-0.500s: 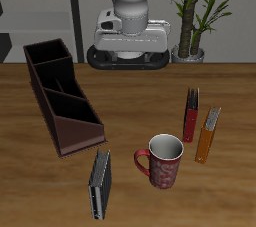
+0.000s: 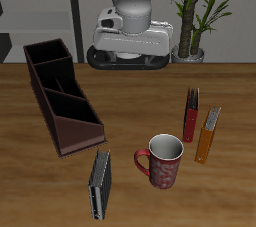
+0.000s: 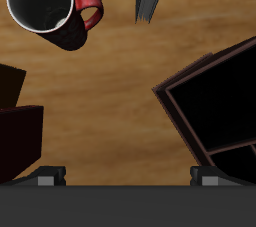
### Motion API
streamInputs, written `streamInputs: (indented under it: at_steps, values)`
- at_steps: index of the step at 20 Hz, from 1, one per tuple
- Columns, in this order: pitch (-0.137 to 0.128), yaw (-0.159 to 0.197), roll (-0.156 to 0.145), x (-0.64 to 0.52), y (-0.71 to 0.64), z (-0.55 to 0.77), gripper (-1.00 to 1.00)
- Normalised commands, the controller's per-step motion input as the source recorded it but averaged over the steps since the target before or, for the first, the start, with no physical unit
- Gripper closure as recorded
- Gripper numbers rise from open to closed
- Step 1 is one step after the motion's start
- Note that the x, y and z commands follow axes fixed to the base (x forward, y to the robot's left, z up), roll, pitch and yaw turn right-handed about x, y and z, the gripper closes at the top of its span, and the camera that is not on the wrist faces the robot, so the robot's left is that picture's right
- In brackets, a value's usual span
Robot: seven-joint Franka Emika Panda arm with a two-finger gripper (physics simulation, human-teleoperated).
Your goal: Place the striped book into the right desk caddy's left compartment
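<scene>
Striped book upright on worktop near front edge, beside mug, short of right desk caddy. Hand open and empty. Thin cover risks slipping from pinch.

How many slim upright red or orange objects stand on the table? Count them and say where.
2: the red object and the orange object stand side by side beyond the mug, away from the caddy. None looks hidden.
</scene>
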Motion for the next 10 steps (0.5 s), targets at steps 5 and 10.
streamInputs:
  at_steps: [5, 10]
  values:
    - [-0.011, -0.026, -0.012, 0.42, 0.04, -0.02, -1.00]
    - [-0.031, 0.021, 0.036, 0.37, 0.08, 0.00, -1.00]
